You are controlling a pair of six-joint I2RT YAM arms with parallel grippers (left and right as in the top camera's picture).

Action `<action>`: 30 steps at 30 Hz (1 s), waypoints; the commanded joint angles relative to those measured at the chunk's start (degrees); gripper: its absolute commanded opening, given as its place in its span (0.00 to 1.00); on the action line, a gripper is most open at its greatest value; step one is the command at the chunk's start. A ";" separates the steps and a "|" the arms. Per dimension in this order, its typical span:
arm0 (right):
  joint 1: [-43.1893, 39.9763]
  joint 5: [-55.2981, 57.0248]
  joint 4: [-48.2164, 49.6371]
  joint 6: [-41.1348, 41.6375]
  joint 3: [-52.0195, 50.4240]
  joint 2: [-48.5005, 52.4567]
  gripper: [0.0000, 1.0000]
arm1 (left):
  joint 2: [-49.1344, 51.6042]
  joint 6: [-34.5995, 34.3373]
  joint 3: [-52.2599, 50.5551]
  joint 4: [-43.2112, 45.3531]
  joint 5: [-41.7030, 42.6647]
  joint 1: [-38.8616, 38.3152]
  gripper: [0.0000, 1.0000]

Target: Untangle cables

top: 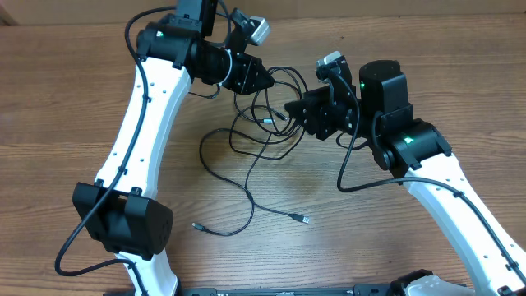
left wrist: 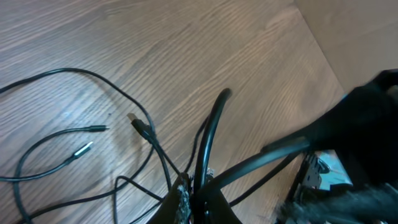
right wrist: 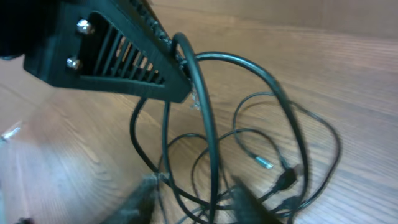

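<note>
Thin black cables (top: 249, 177) lie in a tangled heap on the wooden table between my two arms. My left gripper (top: 268, 82) is shut on one strand, which arches up from its closed jaws (left wrist: 198, 190) as a loop (left wrist: 210, 124). My right gripper (top: 289, 108) hovers at the tangle's right side. In the right wrist view its blurred fingers (right wrist: 144, 196) stand apart, and several strands (right wrist: 208, 130) run between them without being pinched. My left gripper (right wrist: 124, 56) shows there at the top left, holding the same loop.
Two loose plug ends (top: 304, 219) (top: 197, 225) trail toward the table's front. In the left wrist view, silvery tips (left wrist: 98, 128) (left wrist: 83, 149) and a black plug (left wrist: 140, 126) lie left of the left gripper. The arms' own thick wiring (top: 362, 185) hangs by the right arm.
</note>
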 commanded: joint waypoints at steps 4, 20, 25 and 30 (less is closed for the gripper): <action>0.04 -6.64 0.24 2.60 1.01 1.75 0.04 | -1.60 1.20 1.29 0.24 -1.55 -1.42 0.04; -0.04 -0.44 -2.36 6.88 3.19 -11.39 0.04 | -1.60 -8.98 1.29 -1.22 -18.25 2.03 1.00; -0.02 2.38 -2.36 8.39 9.42 -15.41 0.04 | -1.57 -9.86 1.29 -2.64 -18.47 3.87 1.00; -0.02 5.46 -2.36 9.70 19.34 -15.47 0.04 | -1.57 -9.84 1.29 -4.22 -20.63 4.37 1.00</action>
